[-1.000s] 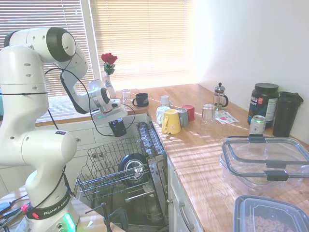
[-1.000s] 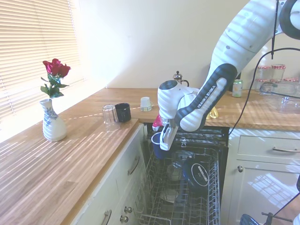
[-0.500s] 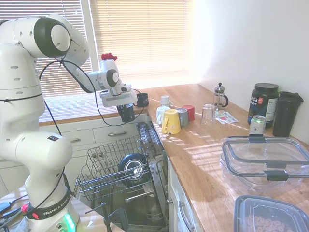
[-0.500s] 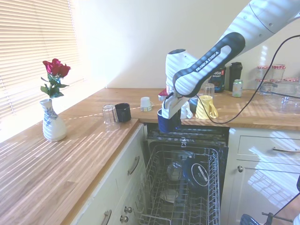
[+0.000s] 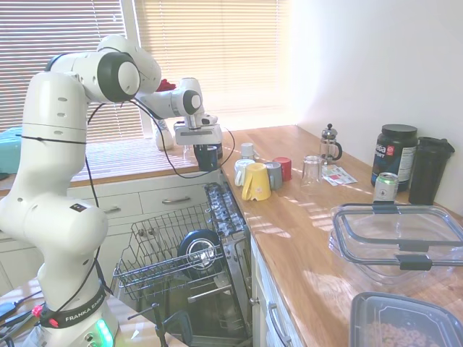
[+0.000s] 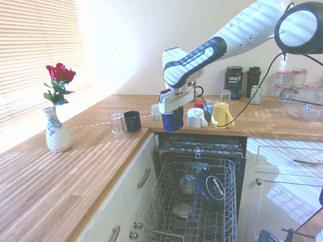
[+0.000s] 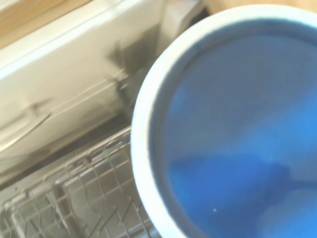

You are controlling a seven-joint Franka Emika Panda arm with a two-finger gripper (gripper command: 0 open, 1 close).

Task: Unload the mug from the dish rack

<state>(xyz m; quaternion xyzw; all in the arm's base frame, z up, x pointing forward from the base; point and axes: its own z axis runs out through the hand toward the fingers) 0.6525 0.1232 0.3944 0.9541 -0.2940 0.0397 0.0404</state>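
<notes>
Second exterior view: claw [image 6: 171, 112] clamped on the mug [image 6: 172, 120], above the dish rack [image 6: 199, 201]

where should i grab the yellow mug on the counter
Take the yellow mug by its handle, from above: it seems mouth-down, leaving no rim to pinch, and the handle juts away from the white mug beside it.

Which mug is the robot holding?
The dark blue mug under the gripper, hanging at the counter's edge above the dish rack. The yellow mug and white mug rest on the counter.
</notes>
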